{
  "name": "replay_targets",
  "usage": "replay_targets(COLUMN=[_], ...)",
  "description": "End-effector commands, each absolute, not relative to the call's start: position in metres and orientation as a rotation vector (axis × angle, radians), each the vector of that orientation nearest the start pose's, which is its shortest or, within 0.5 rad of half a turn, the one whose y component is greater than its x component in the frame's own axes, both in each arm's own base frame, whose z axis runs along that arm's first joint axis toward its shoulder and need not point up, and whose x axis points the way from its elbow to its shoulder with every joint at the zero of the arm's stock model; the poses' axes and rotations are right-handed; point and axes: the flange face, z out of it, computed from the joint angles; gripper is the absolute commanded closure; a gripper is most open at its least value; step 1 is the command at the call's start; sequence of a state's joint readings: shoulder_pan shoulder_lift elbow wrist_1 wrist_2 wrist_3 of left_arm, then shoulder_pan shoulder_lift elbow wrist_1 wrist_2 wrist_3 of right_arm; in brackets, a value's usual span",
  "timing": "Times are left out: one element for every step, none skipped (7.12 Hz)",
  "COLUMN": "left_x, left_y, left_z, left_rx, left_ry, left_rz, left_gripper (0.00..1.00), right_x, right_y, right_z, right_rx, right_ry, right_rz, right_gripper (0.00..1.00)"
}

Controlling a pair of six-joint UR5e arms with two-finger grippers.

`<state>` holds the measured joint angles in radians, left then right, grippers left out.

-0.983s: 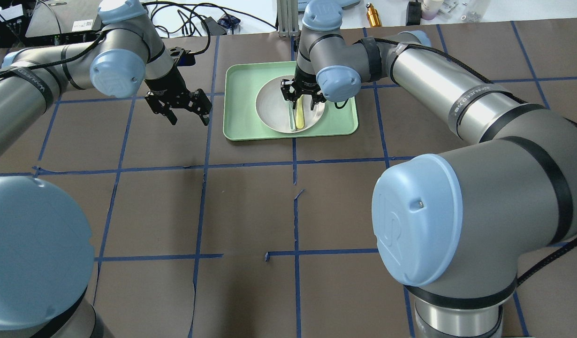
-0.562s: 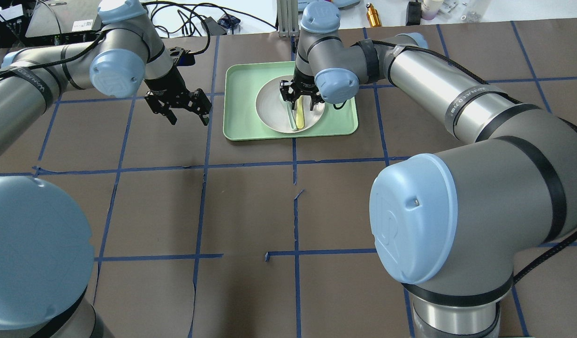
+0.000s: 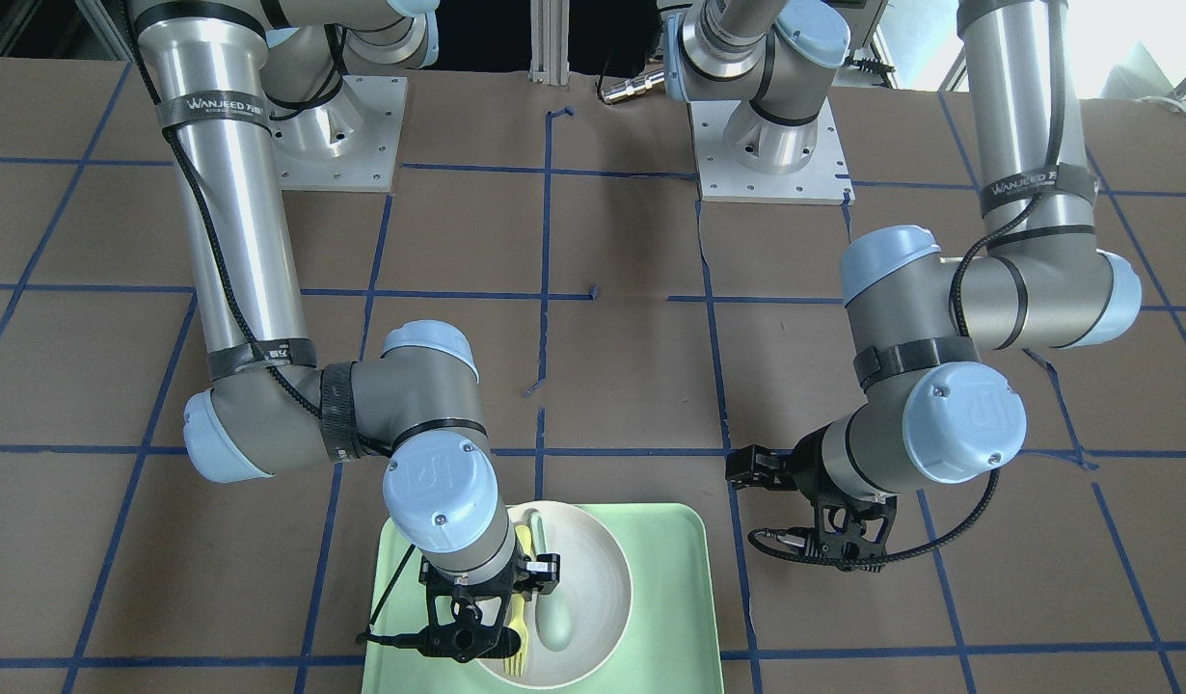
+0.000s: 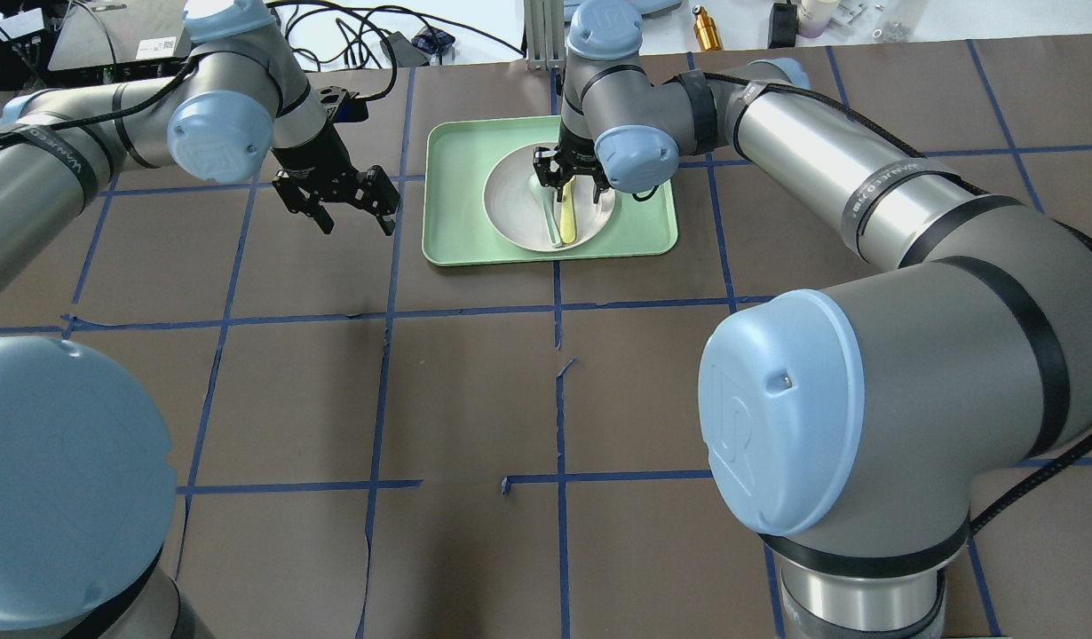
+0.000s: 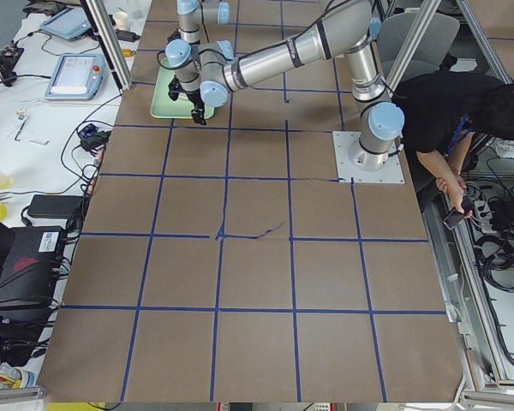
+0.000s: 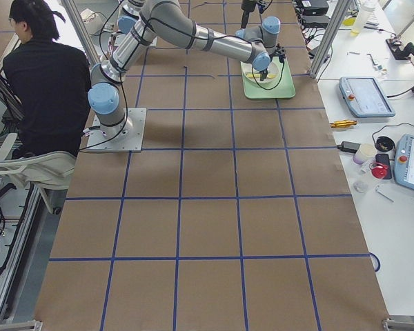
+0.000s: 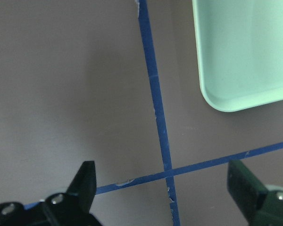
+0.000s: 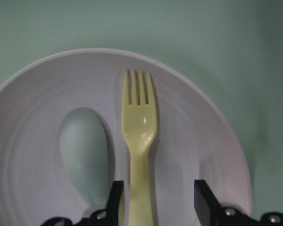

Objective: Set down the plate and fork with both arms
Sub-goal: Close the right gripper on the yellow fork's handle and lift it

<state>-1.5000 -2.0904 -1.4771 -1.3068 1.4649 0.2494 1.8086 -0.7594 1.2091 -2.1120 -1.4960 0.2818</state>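
The white-grey plate (image 4: 515, 200) sits in the mint-green tray (image 4: 457, 177). The pale yellow fork (image 8: 139, 136) lies in the plate, tines pointing away from the robot, beside a grey-green spoon (image 8: 82, 150). My right gripper (image 8: 158, 202) is low over the plate, open, with its fingers on either side of the fork's handle. It also shows in the overhead view (image 4: 571, 189). My left gripper (image 4: 358, 222) is open and empty above the table, just left of the tray. In the left wrist view (image 7: 165, 188) it hangs over a crossing of blue tape.
The tray stands at the table's far middle, and its corner (image 7: 240, 47) shows in the left wrist view. Brown paper with a blue tape grid (image 4: 559, 311) covers the table. Cables and small items lie beyond the far edge (image 4: 706, 27). A person (image 6: 45, 76) stands beside the robot's base.
My right gripper has shifted slightly away from the robot over the plate, still astride the fork. My left gripper has barely moved.
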Motion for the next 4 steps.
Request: replay_targets(left_x=[-0.0966, -0.0976, -0.0976, -0.0966], left_y=[-0.6591, -0.6590, -0.6590, -0.6591], left_z=[0.2562, 0.2562, 0.2562, 0.2562], left_rx=[0.276, 0.279, 0.279, 0.276], left_ry=[3.252, 3.251, 3.251, 3.252], left_rz=[0.232, 0.232, 0.232, 0.232], left_gripper=[0.00, 0.00, 0.00, 0.00], right_x=[0.3179, 0.3189, 0.3188, 0.3191], right_y=[-0.7142, -0.7137, -0.7133, -0.7138], right_z=[0.1922, 0.1931, 0.1888, 0.1884], right_rx=[0.067, 0.069, 0.067, 0.067], right_ry=[3.045, 3.035, 3.037, 3.035], right_rz=[-0.097, -0.090, -0.079, -0.080], right_gripper=[0.41, 0.41, 0.41, 0.45])
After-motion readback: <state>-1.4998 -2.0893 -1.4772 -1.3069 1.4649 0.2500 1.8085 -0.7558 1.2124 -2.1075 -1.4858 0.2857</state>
